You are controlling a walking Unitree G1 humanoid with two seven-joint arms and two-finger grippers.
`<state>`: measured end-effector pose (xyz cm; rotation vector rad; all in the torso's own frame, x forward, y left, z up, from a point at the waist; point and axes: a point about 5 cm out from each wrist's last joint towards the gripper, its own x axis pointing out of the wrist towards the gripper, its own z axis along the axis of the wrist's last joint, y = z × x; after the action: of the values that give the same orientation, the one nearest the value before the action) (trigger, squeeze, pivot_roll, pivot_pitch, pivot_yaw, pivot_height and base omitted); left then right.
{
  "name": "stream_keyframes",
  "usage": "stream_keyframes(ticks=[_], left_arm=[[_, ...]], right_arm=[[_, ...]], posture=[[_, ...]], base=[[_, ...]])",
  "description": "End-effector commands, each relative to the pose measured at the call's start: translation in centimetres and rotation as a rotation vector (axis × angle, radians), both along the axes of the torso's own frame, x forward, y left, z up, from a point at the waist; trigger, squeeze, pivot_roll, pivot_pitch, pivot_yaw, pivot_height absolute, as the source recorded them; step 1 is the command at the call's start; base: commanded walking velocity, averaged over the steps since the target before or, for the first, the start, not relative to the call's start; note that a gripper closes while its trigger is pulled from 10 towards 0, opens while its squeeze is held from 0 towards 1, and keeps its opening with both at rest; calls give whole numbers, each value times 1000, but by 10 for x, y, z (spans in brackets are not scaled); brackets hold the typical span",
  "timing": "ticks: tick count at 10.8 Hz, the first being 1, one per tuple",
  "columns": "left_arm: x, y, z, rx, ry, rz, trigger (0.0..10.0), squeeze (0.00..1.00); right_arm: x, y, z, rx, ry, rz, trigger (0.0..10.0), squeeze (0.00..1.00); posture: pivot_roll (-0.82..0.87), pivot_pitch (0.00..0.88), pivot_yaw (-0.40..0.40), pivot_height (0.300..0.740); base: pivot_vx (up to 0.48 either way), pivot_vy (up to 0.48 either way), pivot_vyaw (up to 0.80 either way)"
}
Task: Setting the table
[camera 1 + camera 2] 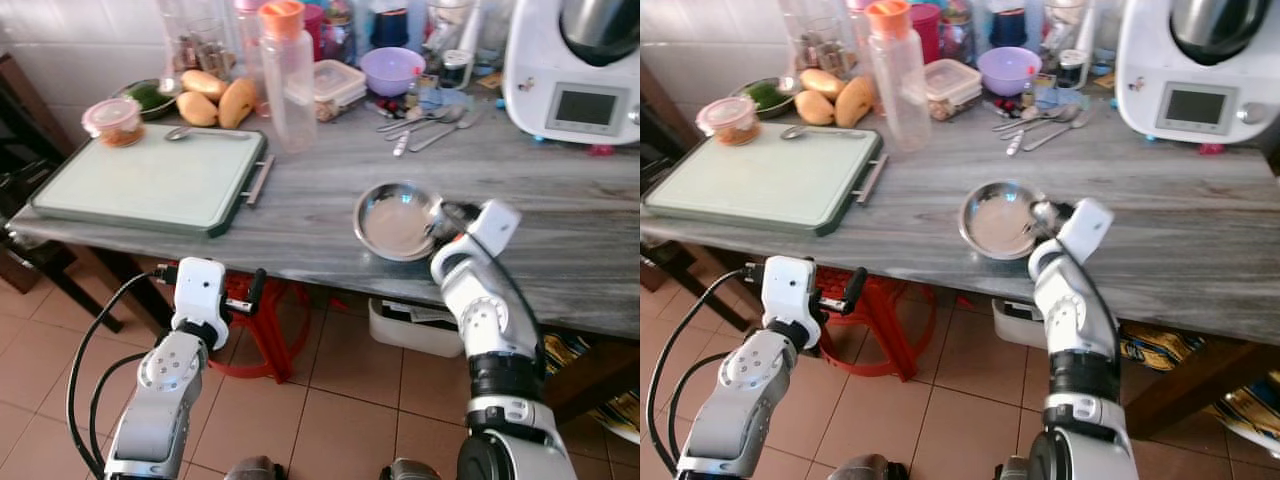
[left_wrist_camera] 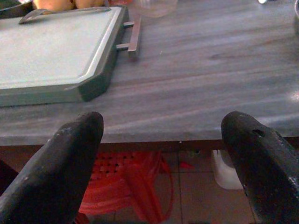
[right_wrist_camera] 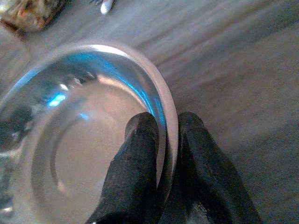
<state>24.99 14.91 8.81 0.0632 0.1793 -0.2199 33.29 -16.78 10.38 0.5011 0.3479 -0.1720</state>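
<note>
Right pincer [image 3: 166,140] pinches the steel bowl's [image 1: 392,222] rim; left pincer [image 2: 163,140] apparently gapes empty.

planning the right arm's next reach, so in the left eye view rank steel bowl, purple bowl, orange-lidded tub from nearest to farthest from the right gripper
1. Steel bowl: its rim is pinched in the right gripper, near the table's front edge.
2. Purple bowl: at the table's back, straight beyond.
3. Orange-lidded tub: far left, on the tray's back corner.
</note>
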Motion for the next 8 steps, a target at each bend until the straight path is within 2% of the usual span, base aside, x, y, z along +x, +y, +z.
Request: stream_keyframes(ticks=[1,6,7,8], left_arm=[[1,1,1,10,2,-1,10000,0],[4,-3,2,3,-1,-12,10000,0],[5,-3,3,7,-11,-11,10000,0],[6,-4,3,6,-8,-8,10000,0]], right_arm=[[-2,4,-1,13,13,15,10000,914],[-7,-4,8,2,-18,12,10000,914],[-5,-5,14,0,-46,20,10000,1000],[-3,-4,18,-13,-63,31,10000,1000]], posture=[[6,0,72,740],[-5,0,74,740],[-4,0,73,740],[-6,0,73,740]], base=[[0,0,0],[0,0,0],[0,0,0],[0,0,0]])
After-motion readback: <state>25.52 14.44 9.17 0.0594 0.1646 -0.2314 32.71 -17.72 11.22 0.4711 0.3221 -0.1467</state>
